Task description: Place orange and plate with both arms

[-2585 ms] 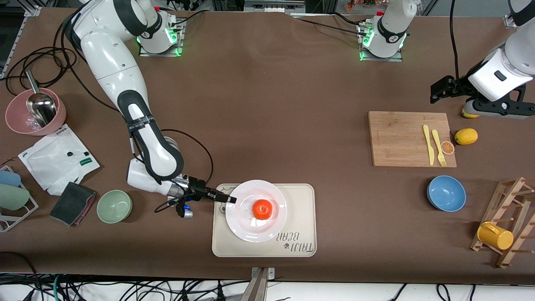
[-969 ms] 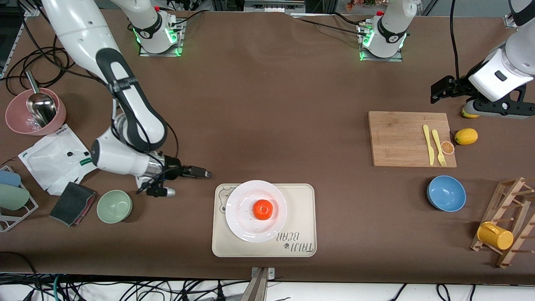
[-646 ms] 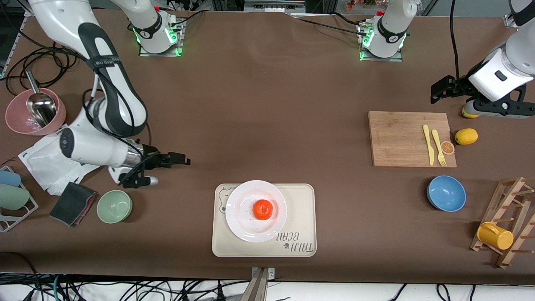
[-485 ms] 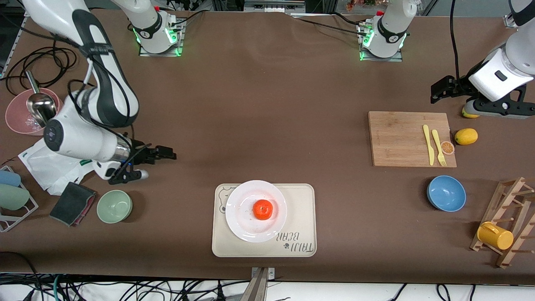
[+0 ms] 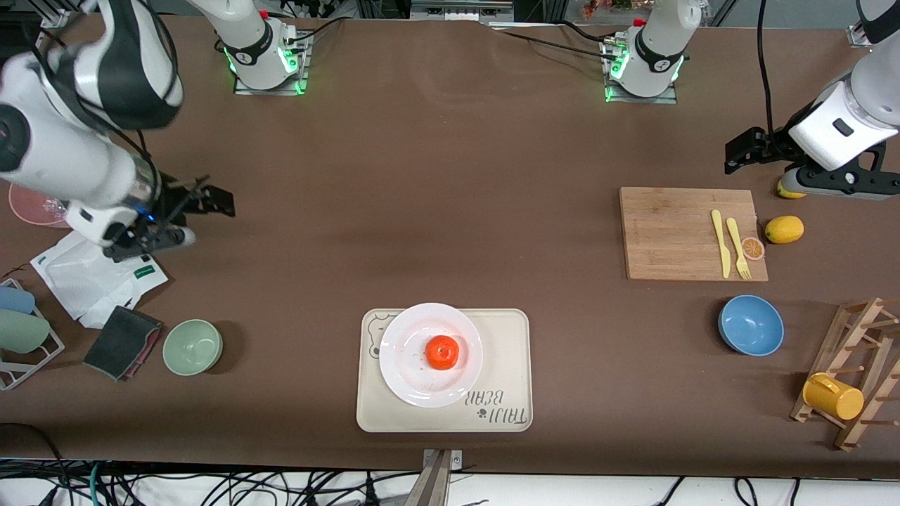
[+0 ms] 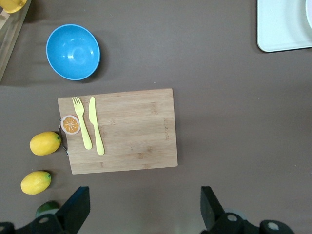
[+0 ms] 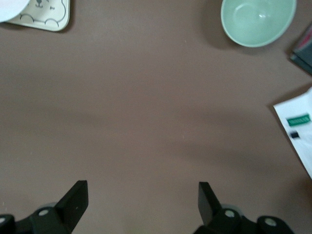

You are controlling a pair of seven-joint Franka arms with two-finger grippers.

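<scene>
The orange (image 5: 442, 352) sits in the middle of the white plate (image 5: 404, 369). The plate rests on the beige bear-print tray (image 5: 508, 337) near the table's front edge. My right gripper (image 5: 219, 200) is open and empty, up in the air over bare table toward the right arm's end. Its wrist view (image 7: 141, 202) shows the tray's corner (image 7: 46, 17) and a sliver of the plate (image 7: 9, 7). My left gripper (image 5: 735, 154) is open and empty and waits over the table beside the cutting board (image 5: 685, 232); it also shows in its wrist view (image 6: 144, 209).
The board (image 6: 131, 129) carries a yellow knife, a fork and an orange slice (image 5: 753, 248). Two lemons (image 5: 784, 229) lie beside it. A blue bowl (image 5: 751, 325), a green bowl (image 5: 193, 346), a white bag (image 5: 84, 277), a dark cloth (image 5: 121, 341) and a wooden rack with a yellow mug (image 5: 833, 396) stand around.
My right gripper has left the plate's rim, risen and swung back toward the right arm's end of the table. The plate, the orange and the left arm have not moved.
</scene>
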